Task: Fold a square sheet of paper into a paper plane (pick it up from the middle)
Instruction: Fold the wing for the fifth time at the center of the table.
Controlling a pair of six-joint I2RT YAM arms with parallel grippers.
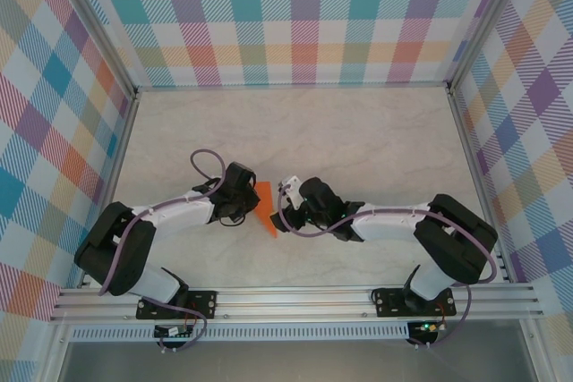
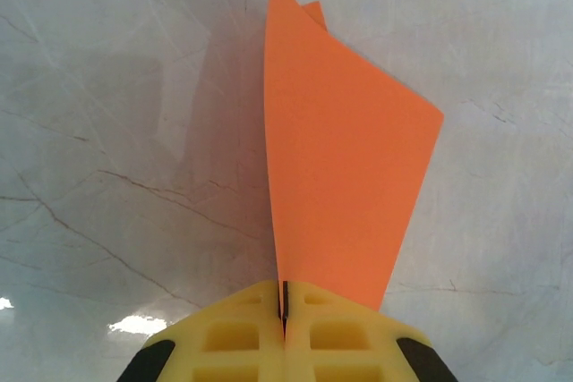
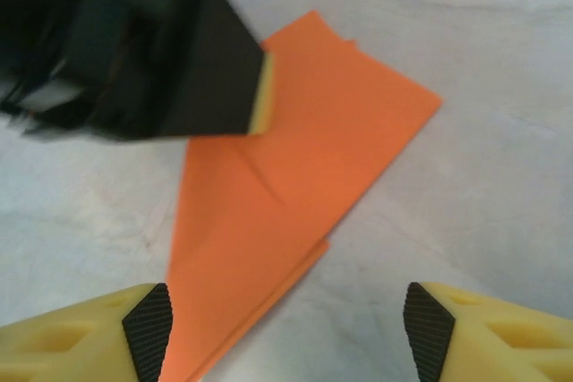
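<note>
L tool [image 2: 284, 309] is clenched on the orange paper [image 2: 345, 185]. In my L wrist cam both yellow fingers [image 2: 233, 337] are pressed together w/ the sheet's edge pinched in the seam. The paper runs away from them to a sharp tip, w/ a 2nd layer peeking out behind it. It's folded into a narrow pointed shape w/ one blunt corner off to the side.

R tool [image 3: 286, 333] is released, its fingers [image 3: 98, 333] wide apart and gripping nothing. The paper's narrow end lies just beside one finger; the other is over bare surface [image 3: 501, 131].

From overhead the paper sits btw the two tools, approx mid-surface L-to-R, a bit closer to the near edge than the far. Can't tell if its lower edge touches the surface.
</note>
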